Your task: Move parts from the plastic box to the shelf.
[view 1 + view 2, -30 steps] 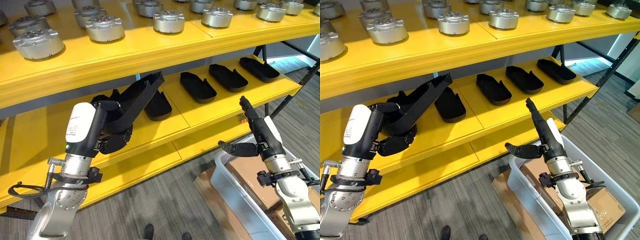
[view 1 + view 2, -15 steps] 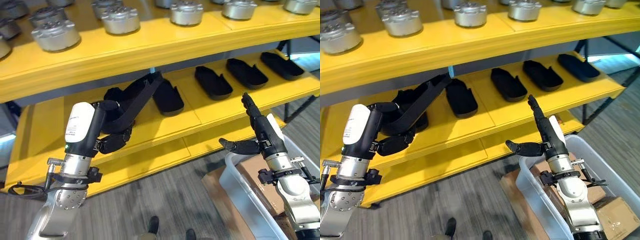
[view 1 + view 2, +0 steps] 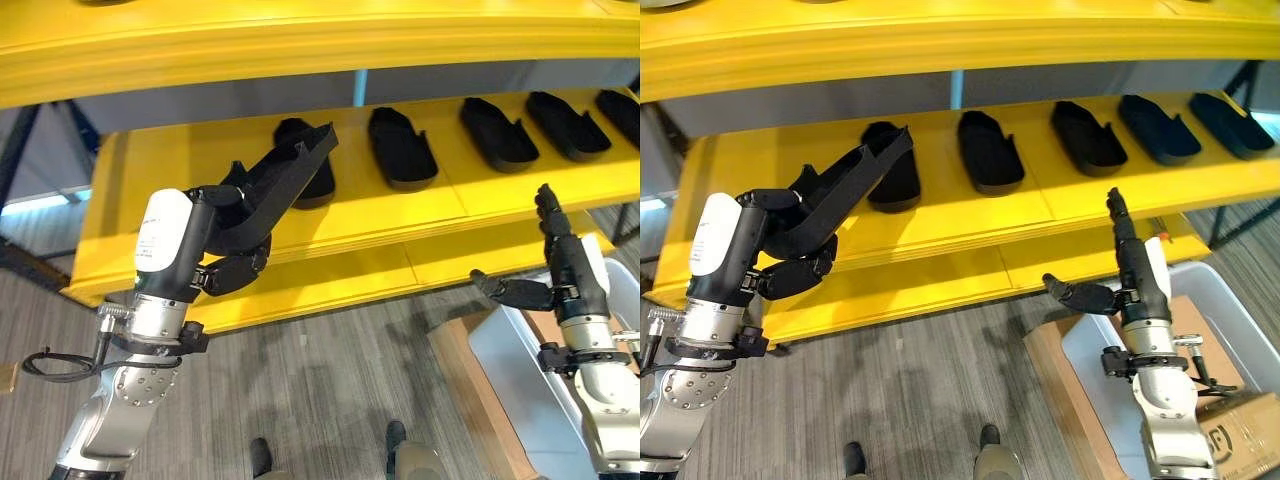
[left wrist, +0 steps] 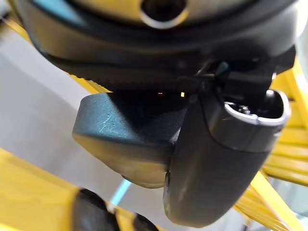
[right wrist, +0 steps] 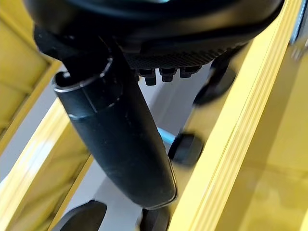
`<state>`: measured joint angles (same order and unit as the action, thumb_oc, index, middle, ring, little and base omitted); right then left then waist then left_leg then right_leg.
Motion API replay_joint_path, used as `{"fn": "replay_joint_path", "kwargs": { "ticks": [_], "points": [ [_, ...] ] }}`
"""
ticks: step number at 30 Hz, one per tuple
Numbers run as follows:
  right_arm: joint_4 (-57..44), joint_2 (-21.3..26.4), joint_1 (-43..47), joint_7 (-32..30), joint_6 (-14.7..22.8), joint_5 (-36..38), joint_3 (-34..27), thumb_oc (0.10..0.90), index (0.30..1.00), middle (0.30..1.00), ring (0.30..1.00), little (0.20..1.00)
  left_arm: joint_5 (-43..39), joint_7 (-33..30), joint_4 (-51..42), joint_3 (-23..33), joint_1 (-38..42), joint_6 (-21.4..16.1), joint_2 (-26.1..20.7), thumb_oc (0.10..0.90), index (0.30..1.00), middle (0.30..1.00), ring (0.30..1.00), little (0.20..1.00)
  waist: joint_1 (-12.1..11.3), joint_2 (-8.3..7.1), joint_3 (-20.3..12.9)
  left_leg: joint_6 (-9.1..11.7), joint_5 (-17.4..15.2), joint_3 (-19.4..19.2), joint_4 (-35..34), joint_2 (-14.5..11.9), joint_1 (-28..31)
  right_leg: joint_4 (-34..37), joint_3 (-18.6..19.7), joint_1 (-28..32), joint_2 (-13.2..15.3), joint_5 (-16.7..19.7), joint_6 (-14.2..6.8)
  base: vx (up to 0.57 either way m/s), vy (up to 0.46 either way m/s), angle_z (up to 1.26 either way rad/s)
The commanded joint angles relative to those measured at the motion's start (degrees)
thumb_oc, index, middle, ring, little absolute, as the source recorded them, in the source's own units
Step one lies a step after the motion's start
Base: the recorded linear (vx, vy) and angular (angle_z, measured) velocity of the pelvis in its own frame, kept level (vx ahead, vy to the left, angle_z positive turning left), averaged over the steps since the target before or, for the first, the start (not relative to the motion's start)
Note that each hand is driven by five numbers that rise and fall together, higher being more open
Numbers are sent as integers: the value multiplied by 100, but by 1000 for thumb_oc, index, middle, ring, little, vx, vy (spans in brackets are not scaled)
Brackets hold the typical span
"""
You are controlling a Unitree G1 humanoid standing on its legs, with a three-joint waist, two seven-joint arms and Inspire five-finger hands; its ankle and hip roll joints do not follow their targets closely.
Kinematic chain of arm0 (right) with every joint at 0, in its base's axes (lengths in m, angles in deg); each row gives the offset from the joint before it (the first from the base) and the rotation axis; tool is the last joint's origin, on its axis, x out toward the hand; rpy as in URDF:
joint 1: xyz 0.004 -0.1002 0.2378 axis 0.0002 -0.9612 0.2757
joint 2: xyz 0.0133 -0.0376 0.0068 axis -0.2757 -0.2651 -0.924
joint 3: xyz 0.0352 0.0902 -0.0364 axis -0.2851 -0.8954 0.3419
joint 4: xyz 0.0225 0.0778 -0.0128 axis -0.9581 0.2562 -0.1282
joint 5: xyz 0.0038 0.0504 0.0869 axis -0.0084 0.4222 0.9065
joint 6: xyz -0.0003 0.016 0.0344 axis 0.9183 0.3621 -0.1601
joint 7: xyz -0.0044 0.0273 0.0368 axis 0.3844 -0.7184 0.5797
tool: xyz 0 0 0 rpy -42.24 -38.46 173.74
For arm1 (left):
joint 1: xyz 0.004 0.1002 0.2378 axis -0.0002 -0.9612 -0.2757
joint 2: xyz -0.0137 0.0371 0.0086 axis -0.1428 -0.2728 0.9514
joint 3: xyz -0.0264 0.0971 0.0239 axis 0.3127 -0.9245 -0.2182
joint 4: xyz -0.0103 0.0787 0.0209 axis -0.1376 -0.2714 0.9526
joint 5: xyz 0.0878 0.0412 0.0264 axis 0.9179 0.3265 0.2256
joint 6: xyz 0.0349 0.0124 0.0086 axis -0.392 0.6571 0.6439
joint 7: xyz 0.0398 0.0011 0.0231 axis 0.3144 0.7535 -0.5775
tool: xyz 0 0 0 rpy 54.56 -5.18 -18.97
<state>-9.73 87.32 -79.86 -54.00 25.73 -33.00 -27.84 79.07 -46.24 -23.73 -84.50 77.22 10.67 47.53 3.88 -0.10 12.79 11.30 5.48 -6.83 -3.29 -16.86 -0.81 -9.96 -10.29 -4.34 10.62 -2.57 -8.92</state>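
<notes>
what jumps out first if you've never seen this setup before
The bright yellow shelf stands out at once, with a row of black parts lying along its middle level. In front of its left end, the left hand is curled round another long black part. On the right, the open right hand is raised above a plastic box on the floor.

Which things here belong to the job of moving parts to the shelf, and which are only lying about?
Belonging to the job:
- black part, held in the left hand
- yellow shelf, with black parts in a row
- plastic box
- right hand, open, holding nothing

Only lying about:
- cardboard box
</notes>
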Motion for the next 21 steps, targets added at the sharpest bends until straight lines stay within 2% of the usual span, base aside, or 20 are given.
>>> {"fn": "replay_joint_path", "kwargs": {
  "ticks": [1,5,6,8,11,14,15,18,21],
  "points": [
    [-498,425,225,-262,545,-2,-460,900,1000,1000,1000,1000,-215,-492,-595,574,429,-522,-142,400,300,300,300,300,204,94,-788,-100,160,53,-112,-327,-18,-26,-162,172,84,-260,33,75,207,34],
    [-500,339,160,-250,487,-102,-528,900,1000,1000,1000,1000,-203,-551,-603,676,438,-509,-153,400,300,300,300,300,152,-72,-833,-220,-166,131,114,3,-43,360,-217,453,332,-26,-108,67,200,19],
    [-500,286,124,-235,463,-129,-539,900,1000,1000,1000,1000,-181,-578,-605,736,418,-492,-150,400,300,300,300,300,139,-169,-869,-294,-306,145,249,149,-77,510,-232,567,439,61,-169,83,210,13],
    [-492,275,129,-228,450,-136,-545,900,1000,1000,1000,1000,-172,-591,-619,780,412,-482,-147,400,300,300,300,300,124,-229,-892,-328,-390,153,336,216,-107,582,-256,618,509,109,-207,55,148,12],
    [-455,239,183,-223,401,-176,-560,900,1000,1000,1000,1000,-99,-691,-622,953,424,-439,-194,400,300,300,300,300,42,-447,-937,-445,-682,159,700,442,-236,693,-249,690,710,296,-332,41,145,3],
    [-439,257,215,-216,376,-208,-545,900,1000,1000,1000,1000,-22,-716,-568,947,484,-393,-273,400,300,300,300,300,12,-537,-948,-496,-815,156,900,525,-307,692,-218,685,781,373,-378,29,115,1],
    [-407,267,269,-178,352,-208,-486,900,1000,1000,1000,1000,138,-755,-369,881,602,-311,-448,400,300,300,300,300,-13,-614,-945,-568,-993,155,1205,578,-407,632,-171,685,841,380,-405,36,130,-5],
    [-317,249,265,-176,320,-218,-474,900,1000,1000,1000,1000,241,-837,-148,896,589,-209,-482,400,300,300,300,300,-16,-642,-934,-602,-1109,163,1435,564,-460,570,-138,705,829,296,-384,23,36,-8],
    [-287,259,340,-192,354,-213,-462,900,1000,1000,1000,1000,338,-992,309,831,721,-66,-486,400,300,300,300,300,16,-632,-759,-546,-1284,227,2034,451,-762,240,-94,592,753,19,-310,-68,-38,-4]
  ]
}}
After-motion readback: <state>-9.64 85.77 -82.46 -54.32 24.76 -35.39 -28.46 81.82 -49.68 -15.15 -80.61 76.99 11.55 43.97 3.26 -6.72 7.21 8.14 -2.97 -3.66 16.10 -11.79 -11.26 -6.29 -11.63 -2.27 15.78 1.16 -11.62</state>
